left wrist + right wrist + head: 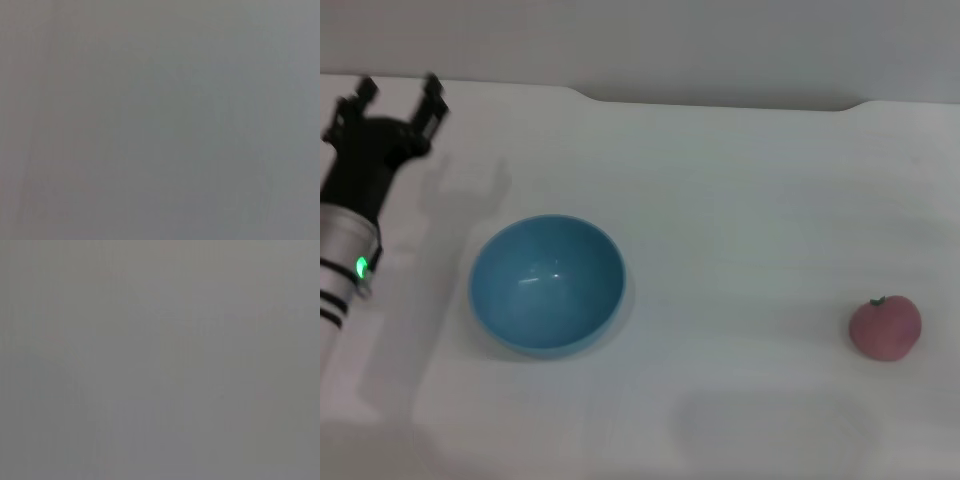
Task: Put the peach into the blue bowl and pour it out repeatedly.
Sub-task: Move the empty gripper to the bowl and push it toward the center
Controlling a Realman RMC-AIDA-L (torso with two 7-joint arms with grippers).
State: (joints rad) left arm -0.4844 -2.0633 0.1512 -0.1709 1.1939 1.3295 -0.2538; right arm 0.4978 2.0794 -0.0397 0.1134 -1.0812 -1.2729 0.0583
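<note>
Pink peach near the worktop's right edge looks light, matte, grippable across its middle; glossy, likely slippery blue bowl sits empty left of centre; left gripper spread wide at far-left corner.

White table fills most of my head view, smooth and matte, no cloth or markings. Its far edge runs left to right near the top, w/ a shallow notch cut into it from approx. the middle to far right, dark shadow line along the notch. Beyond that edge, a plain pale grey wall. Light is soft and even, faint shadows only. Both wrist views give flat grey, no detail to tell.
</note>
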